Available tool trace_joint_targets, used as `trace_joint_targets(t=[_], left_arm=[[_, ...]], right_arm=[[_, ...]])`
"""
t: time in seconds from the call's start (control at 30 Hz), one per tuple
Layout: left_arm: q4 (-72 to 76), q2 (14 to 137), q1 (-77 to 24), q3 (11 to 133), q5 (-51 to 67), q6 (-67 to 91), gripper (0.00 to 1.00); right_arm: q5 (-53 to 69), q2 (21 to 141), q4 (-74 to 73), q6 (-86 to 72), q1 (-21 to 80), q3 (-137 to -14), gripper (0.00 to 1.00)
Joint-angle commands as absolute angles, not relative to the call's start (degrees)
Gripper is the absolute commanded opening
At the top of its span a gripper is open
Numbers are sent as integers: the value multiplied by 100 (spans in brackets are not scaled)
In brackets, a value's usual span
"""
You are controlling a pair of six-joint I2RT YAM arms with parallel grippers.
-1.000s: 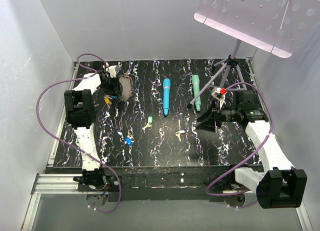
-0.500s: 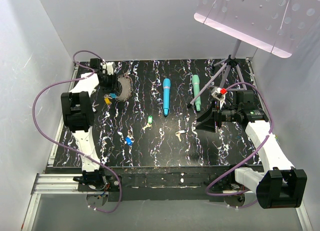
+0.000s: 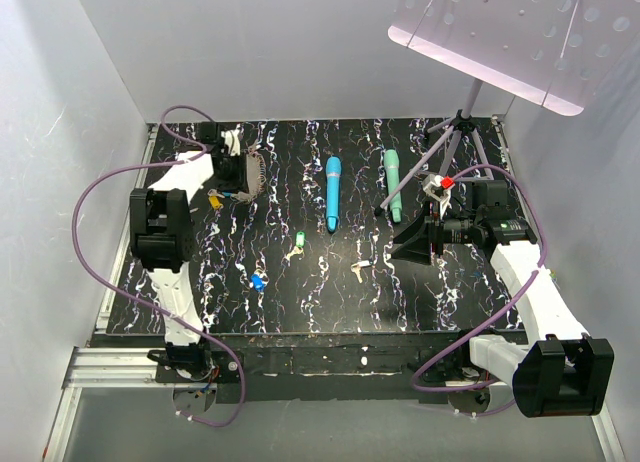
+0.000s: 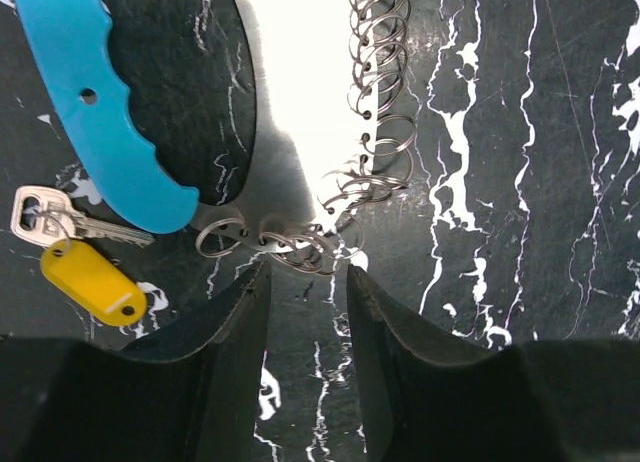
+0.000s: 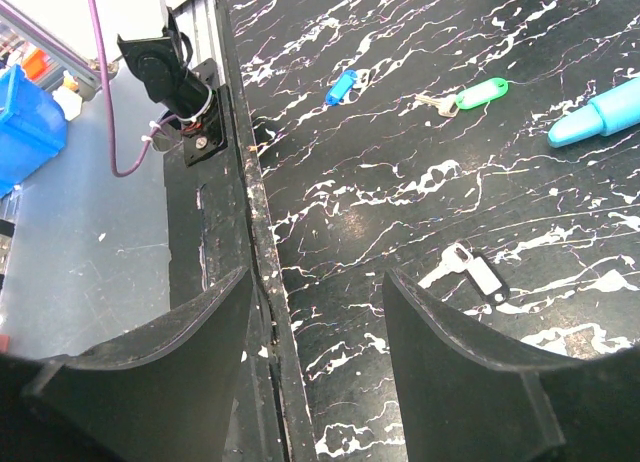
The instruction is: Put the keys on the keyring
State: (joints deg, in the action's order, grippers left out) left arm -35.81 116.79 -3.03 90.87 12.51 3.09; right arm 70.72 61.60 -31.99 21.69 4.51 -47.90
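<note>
We see the left tool (image 4: 308, 274) low over the black tabletop with white streaks (image 4: 540, 182), near the far left corner. Its two fingers (image 4: 235, 322) stand a little apart, and nothing is squeezed between them. Right at their tips lies the keyring (image 4: 100, 112), a flat grey metal plate with a bright blue curved handle and separate wire rings along its edge. We cannot tell if the tips touch the rings.

Just beside the blue handle lies a small silver key with a yellow tag (image 4: 88, 280). In the middle of the tabletop, apart from each other, lie a key with a green tag (image 3: 296, 244), a key with a blue tag (image 3: 257, 280) and a key with a pale cream tag (image 3: 358, 271).

The right tool (image 5: 318, 282) hangs over the right side, its fingers wide apart and empty. A long blue wand (image 3: 332, 192) and a long teal wand (image 3: 392, 182) lie farther back.
</note>
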Motion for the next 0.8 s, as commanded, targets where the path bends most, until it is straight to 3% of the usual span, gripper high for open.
trace_joint_targets(t=[0.0, 0.27, 0.77], left_arm=[[-3516, 11610, -571, 9158, 124, 817, 35], [-3761, 11883, -765, 9509, -667, 940, 35], [-4025, 12252, -817, 9914, -703, 1037, 33]], right_arm=[[7225, 6126, -3252, 2276, 448, -4887, 63], [7233, 6117, -3287, 2303, 457, -4904, 63], [7251, 6126, -3296, 2329, 457, -4904, 63]])
